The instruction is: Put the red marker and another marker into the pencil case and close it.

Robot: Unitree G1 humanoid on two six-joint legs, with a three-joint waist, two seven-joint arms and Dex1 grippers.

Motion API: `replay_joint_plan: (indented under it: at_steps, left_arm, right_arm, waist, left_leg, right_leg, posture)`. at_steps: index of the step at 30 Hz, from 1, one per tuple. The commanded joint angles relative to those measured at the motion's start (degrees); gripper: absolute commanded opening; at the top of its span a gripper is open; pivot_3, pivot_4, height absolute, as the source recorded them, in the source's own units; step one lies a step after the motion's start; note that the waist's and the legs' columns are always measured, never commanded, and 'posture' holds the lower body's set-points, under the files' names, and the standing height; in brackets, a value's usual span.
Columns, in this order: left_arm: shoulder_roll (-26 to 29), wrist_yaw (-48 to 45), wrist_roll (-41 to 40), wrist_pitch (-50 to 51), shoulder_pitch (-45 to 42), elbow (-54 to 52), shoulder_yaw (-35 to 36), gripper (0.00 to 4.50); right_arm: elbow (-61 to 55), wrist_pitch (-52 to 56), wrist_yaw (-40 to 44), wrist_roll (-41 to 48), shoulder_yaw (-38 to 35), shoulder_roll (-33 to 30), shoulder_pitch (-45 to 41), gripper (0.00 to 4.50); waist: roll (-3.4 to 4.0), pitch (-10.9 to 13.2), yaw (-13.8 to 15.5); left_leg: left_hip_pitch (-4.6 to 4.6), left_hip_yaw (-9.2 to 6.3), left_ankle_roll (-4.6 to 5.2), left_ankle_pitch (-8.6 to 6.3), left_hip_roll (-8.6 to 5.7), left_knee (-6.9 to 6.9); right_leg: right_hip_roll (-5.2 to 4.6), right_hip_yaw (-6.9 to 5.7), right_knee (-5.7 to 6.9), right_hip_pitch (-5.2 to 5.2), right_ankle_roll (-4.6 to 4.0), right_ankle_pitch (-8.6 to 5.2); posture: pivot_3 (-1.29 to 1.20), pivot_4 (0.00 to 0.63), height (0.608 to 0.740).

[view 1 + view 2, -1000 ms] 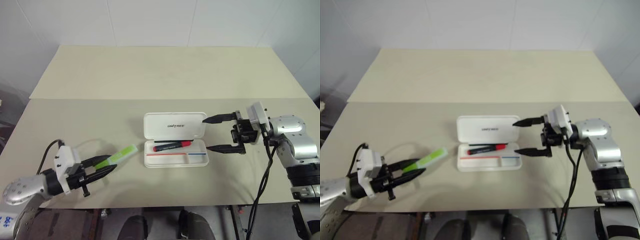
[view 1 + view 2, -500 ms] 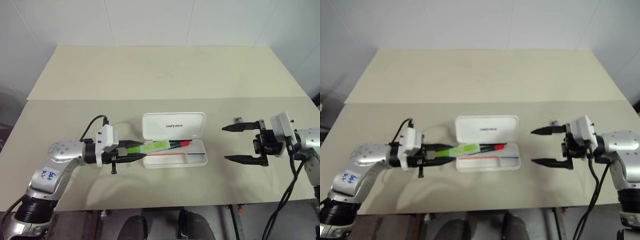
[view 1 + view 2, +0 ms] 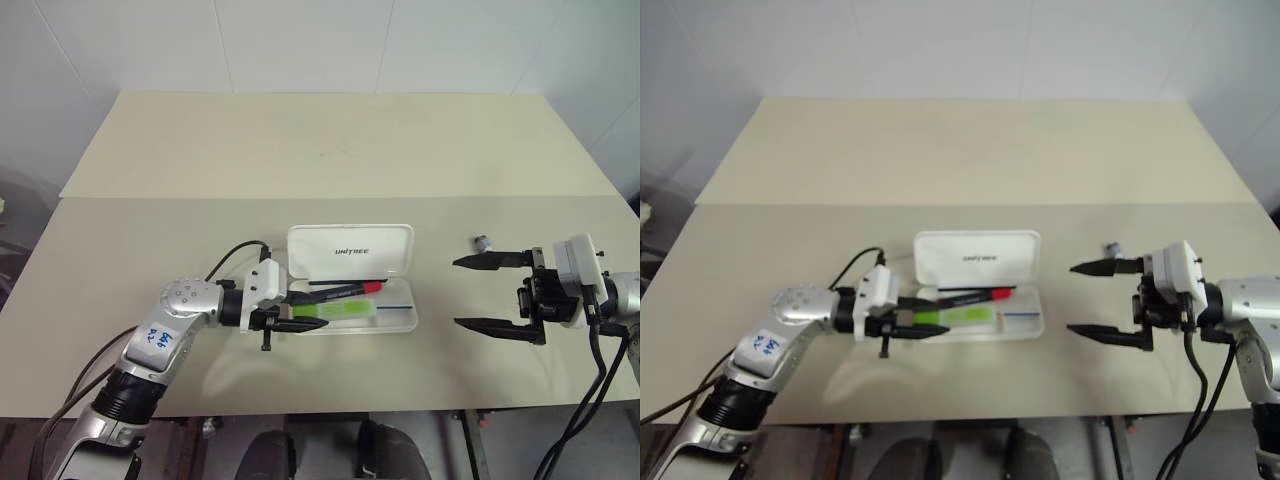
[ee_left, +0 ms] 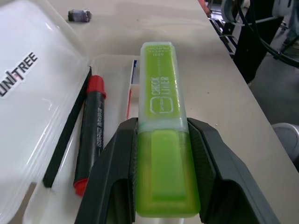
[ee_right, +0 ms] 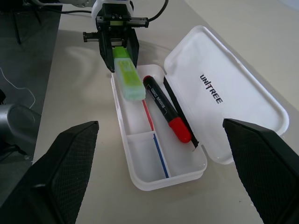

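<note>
Left gripper (image 3: 300, 318) reached level from the frame's left, clenching the green highlighter (image 3: 340, 309) over the open pencil case (image 3: 400, 318).
The red marker (image 3: 345, 290) lay inside; right gripper (image 3: 478, 292) hung released at right.

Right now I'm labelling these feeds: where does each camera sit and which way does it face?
Head views: high, looking forward and down at the table; both arms show.
Left wrist view: along the left gripper, shut on the green highlighter over the pencil case.
Right wrist view: between the right gripper fingers, toward the case.
Shared: the red marker.
</note>
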Motion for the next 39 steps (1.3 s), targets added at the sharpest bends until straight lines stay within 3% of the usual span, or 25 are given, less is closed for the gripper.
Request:
replay_joint_plan:
  at_steps: [1, 14, 15, 23, 34, 36, 39]
  left_arm:
    - [-0.3, -0.2, 1.2, -0.7, -1.3, 0.7, -0.5, 1.13]
    - [-1.8, -1.5, 2.5, 0.0, -1.9, 3.4, -1.6, 1.13]
    - [-1.8, -1.6, 2.3, 0.5, -1.8, 3.5, -1.7, 1.88]
    - [-3.5, -0.5, 4.7, -2.7, -2.3, 6.6, -1.7, 4.48]
    - [-4.5, -2.8, -3.8, -0.6, -0.1, -0.5, 3.1, 4.48]
    - [-4.0, -2.4, -4.9, 0.4, 0.7, -2.2, 4.1, 4.48]
    - [-2.1, -0.9, -7.6, 2.3, 3.4, -6.9, 7.8, 4.48]
  right_arm:
    - [-2.5, 0.4, -1.1, 1.4, -2.6, -0.5, 0.4, 4.5]
    - [-3.4, 0.2, -2.5, 1.7, -3.0, -0.2, 1.6, 4.5]
    - [-3.4, 0.1, -2.6, 1.7, -2.9, -0.1, 1.6, 4.5]
    - [-3.6, 0.0, -2.9, 2.0, -2.9, 0.0, 1.7, 4.5]
    - [-2.7, 3.5, -8.4, 1.7, -1.1, 2.1, 0.1, 4.5]
    - [-3.0, 5.5, -11.6, 2.0, -1.3, 3.3, -0.5, 4.5]
    - [-4.0, 8.3, -24.5, 0.2, -1.7, 9.3, -1.3, 4.5]
  waist:
    - [0.0, 0.0, -0.1]
    - [0.0, 0.0, 0.0]
    - [0.0, 0.0, 0.0]
    - [-0.01, 0.0, 0.0]
    - [-0.02, 0.0, -0.1]
    - [-0.02, 0.0, -0.1]
    - [-0.16, -0.1, -0.2]
  left_leg:
    - [0.0, 0.0, 0.0, 0.0, 0.0, 0.0]
    - [0.0, -0.01, 0.01, 0.01, 0.0, 0.02]
    - [0.01, -0.01, 0.01, 0.01, 0.0, 0.02]
    - [0.01, -0.01, 0.02, 0.01, 0.0, 0.04]
    - [0.01, -0.01, 0.02, 0.01, 0.01, 0.06]
    - [0.01, -0.01, 0.02, 0.01, 0.0, 0.07]
    - [0.01, -0.05, 0.0, 0.02, 0.06, 0.06]
  right_leg:
    - [0.0, 0.0, 0.0, 0.0, 0.0, 0.0]
    - [0.0, 0.0, 0.01, 0.0, 0.01, 0.0]
    - [0.0, 0.01, 0.01, 0.01, 0.01, 0.0]
    - [0.0, 0.0, 0.02, 0.01, 0.01, 0.0]
    - [-0.01, 0.02, 0.04, 0.02, 0.01, 0.01]
    - [-0.01, 0.03, 0.04, 0.02, 0.02, 0.01]
    - [0.02, 0.01, 0.06, 0.01, 0.01, 0.01]
  posture:
    - [0.0, 0.15, 0.74]
    - [0.0, 0.15, 0.74]
    - [0.0, 0.15, 0.74]
    - [0.0, 0.15, 0.74]
    - [0.0, 0.15, 0.74]
    - [0.0, 0.15, 0.74]
    - [0.0, 0.15, 0.74]
